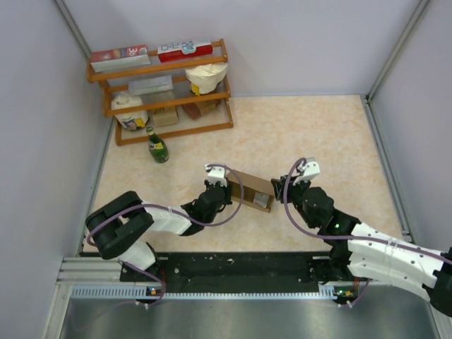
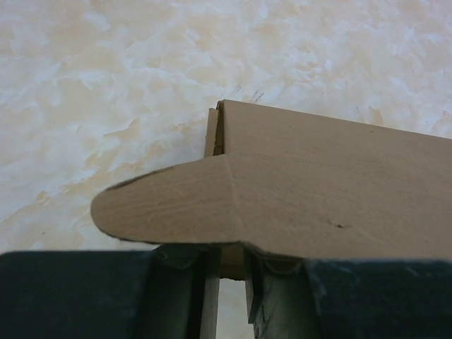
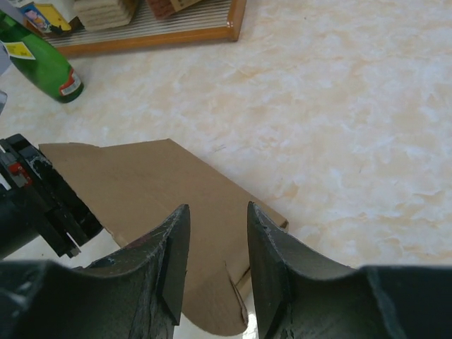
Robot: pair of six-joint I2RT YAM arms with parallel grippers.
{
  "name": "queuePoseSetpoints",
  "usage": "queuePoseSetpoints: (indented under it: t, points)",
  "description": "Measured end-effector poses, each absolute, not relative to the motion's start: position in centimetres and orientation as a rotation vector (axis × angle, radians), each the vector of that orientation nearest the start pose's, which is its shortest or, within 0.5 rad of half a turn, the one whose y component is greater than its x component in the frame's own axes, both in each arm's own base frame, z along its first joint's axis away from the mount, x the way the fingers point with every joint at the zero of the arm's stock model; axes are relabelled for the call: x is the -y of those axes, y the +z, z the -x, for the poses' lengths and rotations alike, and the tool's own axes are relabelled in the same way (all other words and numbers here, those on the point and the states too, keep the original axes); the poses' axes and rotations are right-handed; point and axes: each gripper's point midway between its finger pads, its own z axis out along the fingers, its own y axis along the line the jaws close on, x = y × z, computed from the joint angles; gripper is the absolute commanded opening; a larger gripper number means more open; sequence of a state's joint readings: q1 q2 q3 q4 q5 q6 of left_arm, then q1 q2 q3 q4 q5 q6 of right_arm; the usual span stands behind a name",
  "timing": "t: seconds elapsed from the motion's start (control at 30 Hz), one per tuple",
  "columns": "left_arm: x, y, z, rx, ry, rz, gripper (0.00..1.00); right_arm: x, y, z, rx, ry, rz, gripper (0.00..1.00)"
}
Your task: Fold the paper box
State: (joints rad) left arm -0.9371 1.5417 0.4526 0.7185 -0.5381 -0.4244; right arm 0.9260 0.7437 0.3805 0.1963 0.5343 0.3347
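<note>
The plain brown paper box [image 1: 248, 188] lies partly folded on the table between my two grippers, with a small pale sticker [image 1: 262, 201] near its front right corner. My left gripper [image 1: 220, 188] is at the box's left end. In the left wrist view its jaws [image 2: 233, 261] are nearly closed on a cardboard edge, under a rounded flap [image 2: 169, 205]. My right gripper [image 1: 286, 188] is at the box's right end. In the right wrist view it [image 3: 217, 212] is open and empty, just above the box's panel [image 3: 162, 191] and its rounded tab.
A wooden shelf [image 1: 169, 85] stands at the back left with red-and-white printed boxes, a cream paper bag and other items. A green bottle [image 1: 157, 146] stands in front of it and also shows in the right wrist view [image 3: 42, 67]. Walls enclose the table.
</note>
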Motion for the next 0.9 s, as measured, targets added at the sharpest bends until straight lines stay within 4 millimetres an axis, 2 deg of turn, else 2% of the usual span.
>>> queuePoseSetpoints:
  t: [0.13,0.37,0.63,0.9]
  points:
    - [26.3,7.1,-28.6,-1.907,-0.403,-0.140,0.31,-20.2,17.7,-24.9,-1.778,0.485,0.142,0.37]
    - [26.4,8.1,-28.6,-1.904,-0.411,-0.142,0.43,-21.2,18.3,-25.8,-1.773,0.510,0.140,0.37]
    - [26.6,8.0,-28.3,-1.920,-0.425,-0.160,0.50,-22.0,17.6,-26.8,-1.805,0.526,0.140,0.37]
    - [26.5,9.0,-27.4,-1.927,-0.470,-0.158,0.66,-23.2,17.0,-27.3,-1.830,0.560,0.158,0.37]
